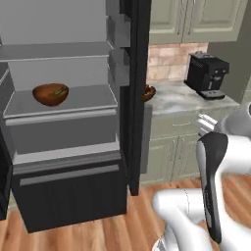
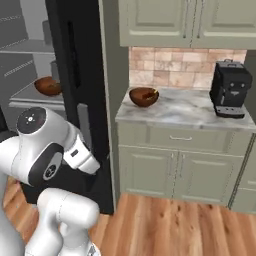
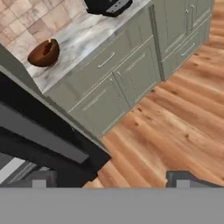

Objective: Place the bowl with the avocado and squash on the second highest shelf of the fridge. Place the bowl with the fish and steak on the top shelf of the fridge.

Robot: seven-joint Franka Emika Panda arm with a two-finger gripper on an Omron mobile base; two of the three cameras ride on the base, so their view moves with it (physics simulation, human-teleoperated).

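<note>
Fetching the second bowl (image 2: 144, 96) is the step in hand: it sits on the marbled worktop (image 2: 190, 111) just beside the fridge (image 1: 133, 98). The other wooden bowl (image 1: 50, 94) already rests on a grey fridge shelf. With the jaws wide apart and empty, approach from above, grip the thin rim, and lift level so the rounded bowl keeps its contents.

A black coffee machine (image 2: 229, 89) stands on the marble counter (image 2: 190, 112), near its right end and close to the brick-tiled wall (image 2: 175, 65). Pale green cabinets (image 2: 170, 172) with slim handles sit below the counter, and matching wall cupboards (image 2: 185, 22) hang above. The wooden plank floor (image 3: 175, 127) runs along the cabinet fronts.
</note>
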